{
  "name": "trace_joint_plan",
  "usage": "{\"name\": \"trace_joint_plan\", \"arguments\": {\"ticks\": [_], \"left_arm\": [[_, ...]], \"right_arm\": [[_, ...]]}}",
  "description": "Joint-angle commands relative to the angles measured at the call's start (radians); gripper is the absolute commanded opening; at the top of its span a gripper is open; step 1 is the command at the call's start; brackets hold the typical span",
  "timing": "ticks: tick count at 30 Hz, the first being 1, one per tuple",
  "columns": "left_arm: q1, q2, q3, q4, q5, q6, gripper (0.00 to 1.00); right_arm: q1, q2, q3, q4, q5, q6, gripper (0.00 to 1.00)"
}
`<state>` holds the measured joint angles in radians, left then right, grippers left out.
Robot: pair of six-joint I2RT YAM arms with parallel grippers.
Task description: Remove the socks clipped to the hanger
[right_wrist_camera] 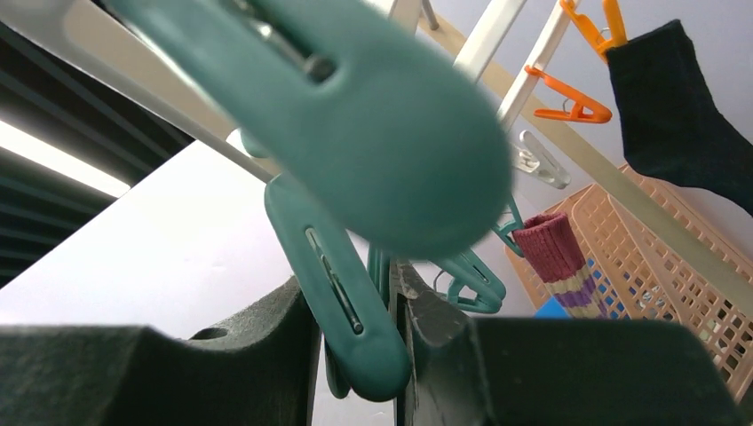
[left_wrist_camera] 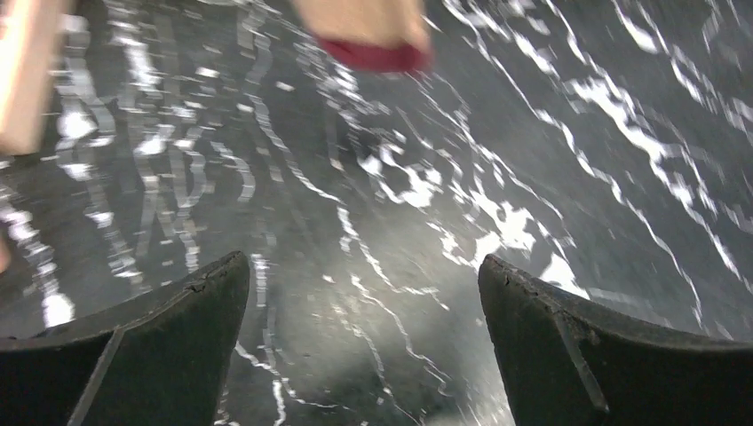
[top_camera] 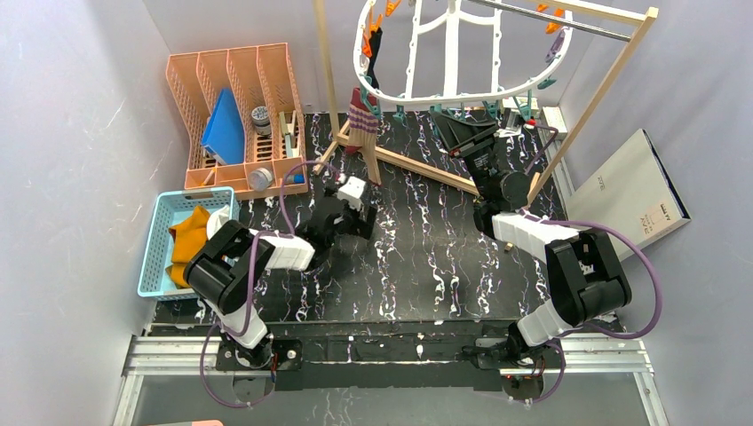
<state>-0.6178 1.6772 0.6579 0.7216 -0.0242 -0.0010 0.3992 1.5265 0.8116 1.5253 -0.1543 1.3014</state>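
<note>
From the top view, the hanger hangs from the wooden frame over the desk's far edge, high enough for the socks to dangle free. Two are clipped on its left rim: a black sock up high and a maroon striped sock lower, its toe near the frame's foot. A mustard yellow sock lies in the teal basket at the desk's left edge, probably the drop place. The left gripper hovers just near of the striped sock. The right gripper reaches up to the hanger's near rim, towards the far right corner.

In the left wrist view, the left gripper has its fingers spread wide with only bare desk between them. A blurred tan-and-red end at the top edge is probably the striped sock's toe. The wide spread looks readied for that sock.

In the right wrist view, the right gripper is pinched shut on a teal clip dangling from the rim. No sock shows in that clip, so the hold probably steadies the hanger against a pull. The black sock and the striped one hang beyond.
</note>
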Motion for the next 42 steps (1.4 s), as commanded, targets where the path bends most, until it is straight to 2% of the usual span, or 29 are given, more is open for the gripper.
{"name": "trace_joint_plan", "arguments": {"ticks": [1,3,8,11,18,28,29,30,31,32,33,34,35,42], "left_arm": [[-0.016,0.014,-0.142,0.621,-0.376,-0.127,0.98],[-0.015,0.075,-0.152,0.756,-0.348,-0.126,0.98],[-0.016,0.233,-0.04,0.885,-0.161,-0.164,0.98],[-0.016,0.316,0.032,0.949,-0.124,-0.211,0.98],[-0.014,0.406,0.157,0.958,-0.214,-0.214,0.98],[0.003,0.429,0.226,0.937,-0.275,-0.181,0.97],[0.007,0.434,0.23,0.932,-0.271,-0.184,0.95],[0.01,0.437,0.236,0.927,-0.262,-0.189,0.87],[0.018,0.443,0.243,0.922,-0.239,-0.198,0.75],[0.026,0.448,0.25,0.916,-0.214,-0.208,0.61],[0.038,0.452,0.257,0.91,-0.188,-0.229,0.42],[0.049,0.457,0.264,0.905,-0.153,-0.246,0.14],[0.057,0.461,0.269,0.9,-0.134,-0.26,0.0],[0.078,0.442,0.264,0.891,-0.057,-0.278,0.0]], "right_arm": [[-0.002,-0.014,-0.031,0.28,-0.037,-0.016,0.21],[-0.003,-0.01,-0.033,0.285,-0.038,-0.013,0.21],[-0.003,-0.003,-0.033,0.293,-0.037,-0.008,0.21],[-0.009,-0.009,-0.034,0.29,-0.038,-0.008,0.21],[-0.027,-0.024,-0.034,0.266,-0.048,-0.006,0.21],[-0.04,-0.003,-0.031,0.288,-0.05,0.014,0.2],[-0.04,-0.003,-0.031,0.289,-0.051,0.015,0.2],[-0.04,-0.002,-0.031,0.291,-0.052,0.015,0.21],[-0.041,-0.002,-0.031,0.291,-0.053,0.015,0.2],[-0.042,-0.003,-0.031,0.29,-0.053,0.015,0.2],[-0.042,-0.003,-0.032,0.29,-0.053,0.016,0.21],[-0.045,-0.003,-0.031,0.29,-0.052,0.016,0.2],[-0.046,-0.003,-0.031,0.289,-0.054,0.016,0.2],[-0.052,0.002,-0.023,0.287,-0.056,0.022,0.21]]}}
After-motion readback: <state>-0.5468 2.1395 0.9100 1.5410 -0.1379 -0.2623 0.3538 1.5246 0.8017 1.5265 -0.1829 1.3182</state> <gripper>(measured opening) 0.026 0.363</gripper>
